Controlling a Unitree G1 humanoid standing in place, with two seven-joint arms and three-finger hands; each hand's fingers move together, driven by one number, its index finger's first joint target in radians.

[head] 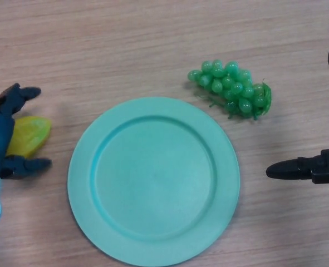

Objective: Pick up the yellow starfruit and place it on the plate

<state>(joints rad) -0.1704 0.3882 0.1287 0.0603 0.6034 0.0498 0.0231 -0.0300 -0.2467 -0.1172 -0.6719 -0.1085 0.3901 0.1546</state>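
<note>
Left of the green plate (153, 181), left hand (1, 133) closing around the yellow starfruit (30, 134), right hand (320, 167) open.

Wooden table (125, 44). Green plate (153, 178) flat at centre. Green grape bunch (231, 88) just beyond plate's upper right. Yellow starfruit (29, 134) off plate's left edge.

- Soft, even light falls across the wooden table (153, 44), with no hard glare.
- The plate (153, 253) casts only a thin, faint shadow along its lower rim.
- Small highlights glint on the grapes (231, 86).
</note>
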